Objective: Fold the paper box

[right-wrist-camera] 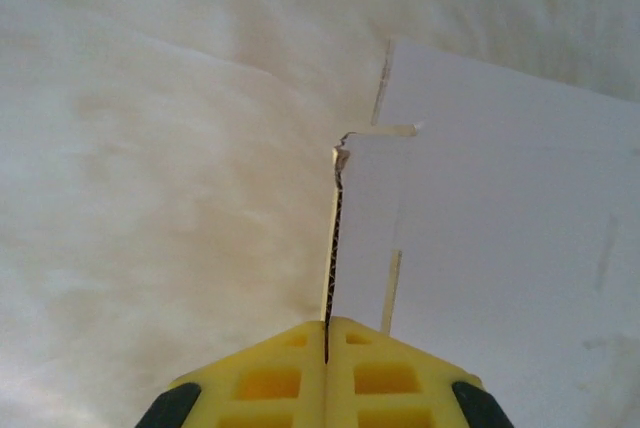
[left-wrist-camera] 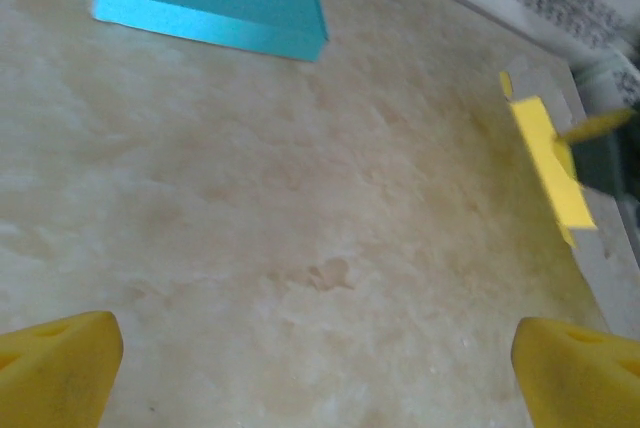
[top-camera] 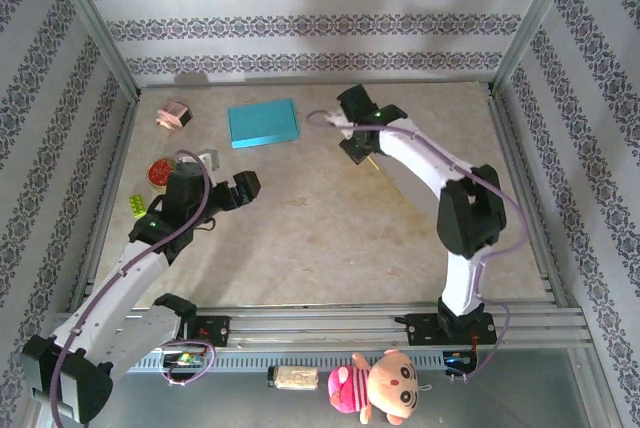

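My right gripper (right-wrist-camera: 327, 333) is clenched on the thin edge of a flap of the box (right-wrist-camera: 500, 228), which lies on the table (top-camera: 300, 238) mid-right, under that arm. My left gripper (top-camera: 240, 188) hangs released, well apart. Nothing pins the box, so a pull may drag it, slip the edge, or tear at the notch. The pinched edge runs straight away from the fingers; I cannot tell the long axis.

No legible text, labels, brands or numbers anywhere. White corrugated cardboard sheet (right-wrist-camera: 500, 228): plain face, unprinted. Shallow turquoise box: plain. Small red round object (top-camera: 158, 170) at left edge of worktop (top-camera: 300, 238): too small to read.
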Tool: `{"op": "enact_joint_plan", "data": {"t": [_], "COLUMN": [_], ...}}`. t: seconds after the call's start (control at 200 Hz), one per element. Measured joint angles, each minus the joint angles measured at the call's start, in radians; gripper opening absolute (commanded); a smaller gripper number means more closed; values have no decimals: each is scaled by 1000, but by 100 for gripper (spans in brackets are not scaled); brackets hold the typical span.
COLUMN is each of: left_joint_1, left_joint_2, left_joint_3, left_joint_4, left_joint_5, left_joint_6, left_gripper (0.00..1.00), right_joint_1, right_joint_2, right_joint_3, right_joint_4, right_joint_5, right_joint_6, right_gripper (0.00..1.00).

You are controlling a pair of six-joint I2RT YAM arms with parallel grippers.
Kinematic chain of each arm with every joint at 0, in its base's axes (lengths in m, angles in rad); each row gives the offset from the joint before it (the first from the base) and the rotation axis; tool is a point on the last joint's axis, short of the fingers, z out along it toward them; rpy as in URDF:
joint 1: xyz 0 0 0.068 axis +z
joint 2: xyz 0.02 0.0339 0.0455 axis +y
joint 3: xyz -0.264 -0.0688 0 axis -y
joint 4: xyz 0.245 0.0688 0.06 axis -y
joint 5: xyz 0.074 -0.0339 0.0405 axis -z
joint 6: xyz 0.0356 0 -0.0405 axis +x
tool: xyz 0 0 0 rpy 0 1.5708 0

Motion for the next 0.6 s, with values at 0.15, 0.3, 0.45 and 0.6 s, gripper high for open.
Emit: {"op": "enact_joint_plan", "data": {"t": [0.15, 0.3, 0.45, 0.6], "left_joint_1": [125, 191, 220, 224], "left_joint_2": [14, 23, 85, 212], "left_joint_3": [29, 34, 24, -26], "left_joint_4": [-66, -149, -183, -156], "left_joint_5": [49, 60, 84, 196], "left_joint_6": [-10, 3, 17, 7], "left_gripper": [100, 100, 100, 96], "right_joint_1": [243, 434, 482, 455], "right_joint_2": [-91, -76, -52, -99], "right_joint_3": [-110, -229, -264, -288], "right_joint_4": [60, 86, 77, 152], "right_joint_5": [-40, -96, -177, -273], "right_joint_6": [-142, -185, -172, -89], "right_gripper": [0, 0, 22, 54]}}
